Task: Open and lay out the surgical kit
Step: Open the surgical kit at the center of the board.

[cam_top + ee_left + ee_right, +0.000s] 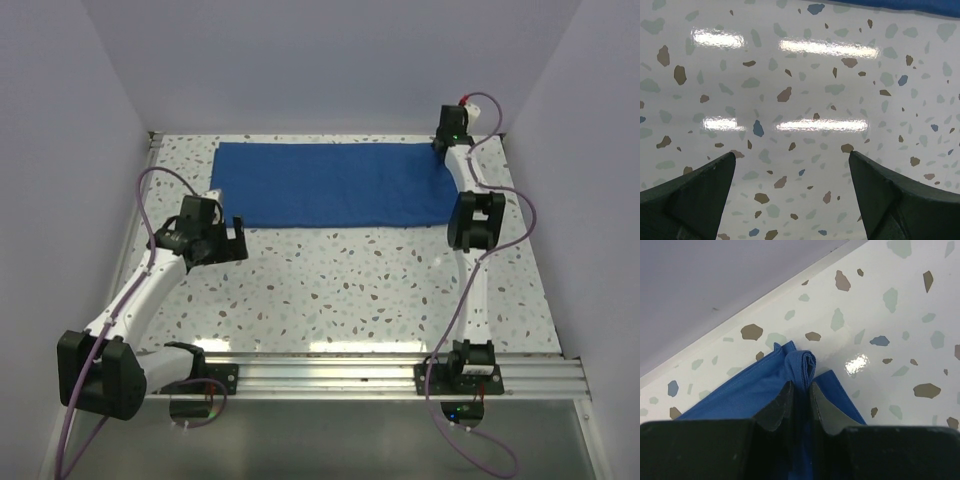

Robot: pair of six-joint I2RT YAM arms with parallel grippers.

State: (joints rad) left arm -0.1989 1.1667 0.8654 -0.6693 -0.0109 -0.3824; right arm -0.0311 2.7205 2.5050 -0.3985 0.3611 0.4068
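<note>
Your right gripper (pixel 800 386) is clamped on a bunched corner of the blue cloth wrap (pixel 735 397). In the right wrist view its two dark fingers (pixel 777 407) sit close together, with a small roll of fabric squeezed up between the tips. From above, you will find that gripper (pixel 441 150) at the far right of the table (pixel 350 290), at the cloth's far right corner and close to the back wall (pixel 330 60). The seam where the table meets the wall runs just beyond the pinched corner.

The blue cloth wrap (pixel 330 185) lies spread as a wide rectangle across the far part of the table. Its long side runs left to right and its far edge lies near the back wall. From above its surface looks flat and smooth. What the cloth may cover cannot be told from these views.

Your left gripper (pixel 792 155) is open. Its fingers stand wide apart, and only the speckled tabletop (pixel 790 75) shows between them. In the top view it (pixel 240 242) sits on the near side of the cloth's near left corner, close to it but apart from it, with the fingers pointing right. In the left wrist view a thin strip of the blue edge (pixel 900 4) crosses the top right corner. The fingertips do not touch the table.

Both arm bases stand on the metal rail (pixel 400 370) at the near edge of the table.
</note>
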